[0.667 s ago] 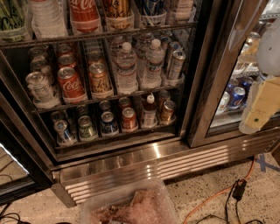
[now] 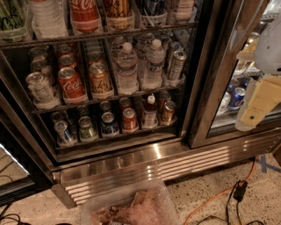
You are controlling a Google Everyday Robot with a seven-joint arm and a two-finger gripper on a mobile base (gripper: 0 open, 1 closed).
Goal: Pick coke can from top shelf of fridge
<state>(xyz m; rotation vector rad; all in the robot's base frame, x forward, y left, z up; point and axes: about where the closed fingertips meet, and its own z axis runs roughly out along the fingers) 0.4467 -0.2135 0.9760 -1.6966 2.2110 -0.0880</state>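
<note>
The fridge [image 2: 153, 165] stands open in front of me, with a dark frame and a ribbed steel base. The top shelf [image 2: 145, 30] is a dark wire rack near the top edge of the view. The coke can [image 2: 84, 15], red with white script, stands on it left of centre, its top cut off by the frame. An orange-gold can [image 2: 117, 9] stands right beside it. My gripper [image 2: 258, 103], cream-coloured under a white arm part, hangs at the far right in front of the glass door, well away from the coke can and lower than it.
The shelf below holds a second red Coke can [image 2: 71, 84], an orange can [image 2: 100, 79] and water bottles [image 2: 127, 68]. The lowest rack holds several small cans. The glass door [image 2: 219, 79] stands right of the opening. A clear plastic bin [image 2: 131, 206] and an orange cable [image 2: 219, 197] lie on the floor.
</note>
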